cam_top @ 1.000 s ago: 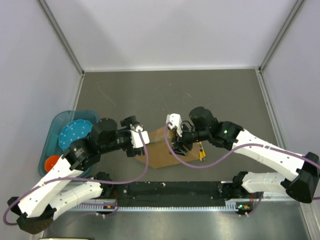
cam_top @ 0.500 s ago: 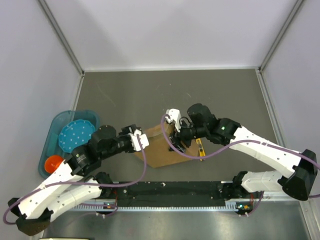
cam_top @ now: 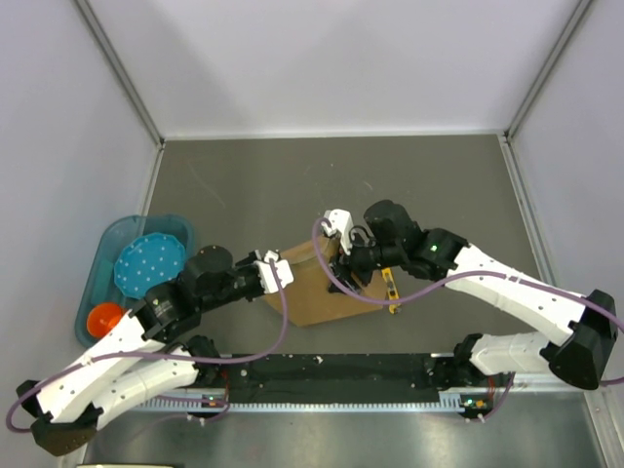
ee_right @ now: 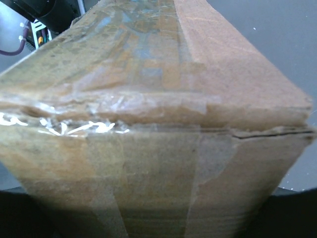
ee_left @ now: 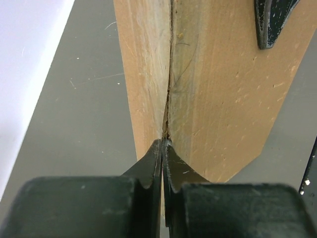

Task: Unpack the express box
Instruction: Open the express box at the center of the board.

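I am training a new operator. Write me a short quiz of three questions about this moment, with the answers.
1. True or false: the left gripper has its fingers spread wide.
2. Where does the yellow knife lie? A: in the left gripper. B: on the table, beside the box. C: on top of the box.
3. Fill in: in the right wrist view, clear ____ covers the seam of the box.
Key: 1 false; its fingers are shut, with the tips at a seam of the box. 2 B. 3 tape.
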You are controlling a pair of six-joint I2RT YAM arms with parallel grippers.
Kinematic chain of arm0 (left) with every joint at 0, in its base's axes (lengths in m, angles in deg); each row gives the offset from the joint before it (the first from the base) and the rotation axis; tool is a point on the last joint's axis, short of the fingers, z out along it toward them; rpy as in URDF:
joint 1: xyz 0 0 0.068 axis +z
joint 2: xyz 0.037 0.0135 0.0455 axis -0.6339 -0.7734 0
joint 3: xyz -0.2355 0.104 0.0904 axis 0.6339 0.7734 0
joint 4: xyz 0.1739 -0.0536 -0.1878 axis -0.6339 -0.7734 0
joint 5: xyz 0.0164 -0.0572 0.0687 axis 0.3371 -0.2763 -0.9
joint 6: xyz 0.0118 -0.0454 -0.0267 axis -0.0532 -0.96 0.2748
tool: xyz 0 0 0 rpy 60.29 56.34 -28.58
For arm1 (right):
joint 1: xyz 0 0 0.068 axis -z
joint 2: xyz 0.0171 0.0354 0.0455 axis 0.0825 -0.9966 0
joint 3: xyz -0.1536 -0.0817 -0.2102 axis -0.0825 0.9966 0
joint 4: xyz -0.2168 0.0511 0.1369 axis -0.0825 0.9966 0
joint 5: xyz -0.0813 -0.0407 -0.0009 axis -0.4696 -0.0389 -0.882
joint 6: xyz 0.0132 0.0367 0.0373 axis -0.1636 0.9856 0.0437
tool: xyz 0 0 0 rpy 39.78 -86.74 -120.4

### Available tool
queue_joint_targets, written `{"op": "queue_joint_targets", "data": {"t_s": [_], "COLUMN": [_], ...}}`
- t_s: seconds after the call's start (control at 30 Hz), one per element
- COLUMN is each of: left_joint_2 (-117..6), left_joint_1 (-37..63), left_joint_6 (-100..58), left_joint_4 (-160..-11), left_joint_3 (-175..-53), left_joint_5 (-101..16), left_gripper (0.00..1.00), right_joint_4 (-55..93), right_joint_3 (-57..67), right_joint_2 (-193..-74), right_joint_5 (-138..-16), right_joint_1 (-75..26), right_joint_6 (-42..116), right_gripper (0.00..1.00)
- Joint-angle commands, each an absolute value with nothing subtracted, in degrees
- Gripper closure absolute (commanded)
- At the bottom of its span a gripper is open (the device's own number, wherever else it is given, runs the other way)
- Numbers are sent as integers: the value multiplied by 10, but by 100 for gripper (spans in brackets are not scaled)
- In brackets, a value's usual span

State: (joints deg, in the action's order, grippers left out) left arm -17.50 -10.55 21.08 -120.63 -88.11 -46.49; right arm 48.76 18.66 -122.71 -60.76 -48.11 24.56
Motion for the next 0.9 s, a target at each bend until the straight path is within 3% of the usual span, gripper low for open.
{"op": "queue_joint_targets", "data": {"t_s": [0.0,0.47,0.87], "left_joint_2": [-207,-190,-175], "left_joint_1": [-110,-108,-105], "left_joint_6": [190,265,287], "left_joint_4": [-1185,-1179,-1115], "left_joint_3": [-863,-891,-895], "left_joint_5": [-466,-504,-622], "left_gripper": [100,100,100], "right_joint_4": [463,470,494], "right_joint_3": [170,197,198], "right_joint_2": [-1229,-1200,-1196], "right_joint_5": [-577,-565,-565], "right_joint_1": [-493,-507,-517], "right_joint_6": [188,143,130], "right_gripper": [100,100,100]}}
